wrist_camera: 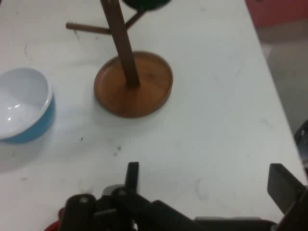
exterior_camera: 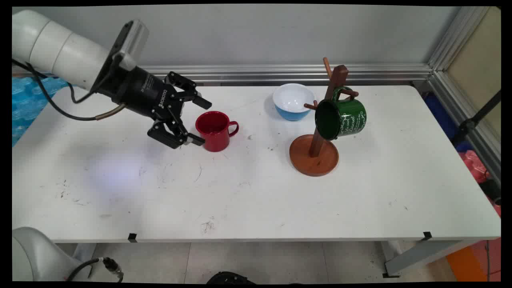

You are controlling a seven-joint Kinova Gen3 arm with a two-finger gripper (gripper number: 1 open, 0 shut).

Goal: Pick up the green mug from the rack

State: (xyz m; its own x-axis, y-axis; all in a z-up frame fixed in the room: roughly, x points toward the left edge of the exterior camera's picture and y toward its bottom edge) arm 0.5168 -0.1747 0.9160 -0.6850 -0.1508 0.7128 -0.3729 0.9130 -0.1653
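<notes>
Main view: the black two-finger hand [exterior_camera: 202, 122] hangs low over the white worktop [exterior_camera: 256, 192], left of its middle and toward the far edge. Its fingers are spread wide and grip nothing. One fingertip lies at the near left side of the red enamel mug [exterior_camera: 215, 131], low on its wall; the other is above and behind the mug's rim. Whether either touches the mug cannot be told. The mug stands upright with its handle pointing toward the worktop's right edge. Further right, near the far edge, sits a blue bowl with a white inside [exterior_camera: 293, 101]. Just beside it, toward the near side, stands a wooden mug tree with a round base [exterior_camera: 314, 155]. A dark green enamel mug with white lettering [exterior_camera: 341, 118] hangs tilted from one of its pegs, mouth facing left.

Hand view: the two fingers [wrist_camera: 132, 175] rise wide apart from the bottom edge, with bare worktop between them. A sliver of red shows at the bottom left corner. Beyond are the mug tree's base and the bowl at the left edge.
</notes>
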